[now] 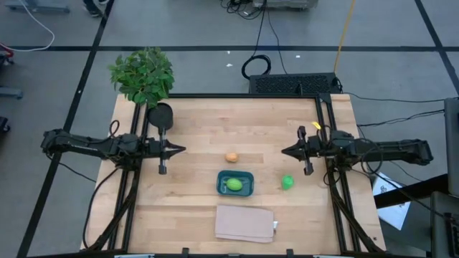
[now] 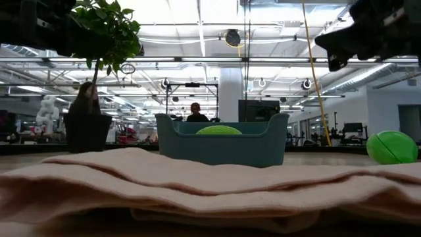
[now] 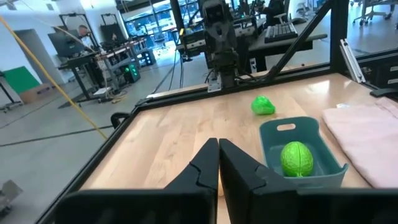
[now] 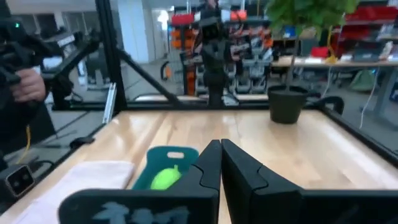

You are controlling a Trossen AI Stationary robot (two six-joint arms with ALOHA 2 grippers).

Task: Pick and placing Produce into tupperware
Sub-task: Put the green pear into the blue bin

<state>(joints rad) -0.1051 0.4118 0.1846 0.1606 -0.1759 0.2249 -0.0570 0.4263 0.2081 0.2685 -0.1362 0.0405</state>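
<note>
Inside the teal tupperware point(image 1: 246, 176), near the middle of the table point(image 1: 201, 122), lies one green lime point(image 1: 234, 185). A second lime point(image 1: 287, 182) sits on the bare wood to its right, well apart, and the orange-tan fruit point(image 1: 231, 157) rests just behind the container. A folded beige cloth point(image 1: 244, 223) lies in front. The left tool point(image 1: 179, 149) and right tool point(image 1: 285, 151) hover at opposite sides, fingers pressed together, empty. A potted plant point(image 1: 143, 75) stands at the far left corner.
</note>
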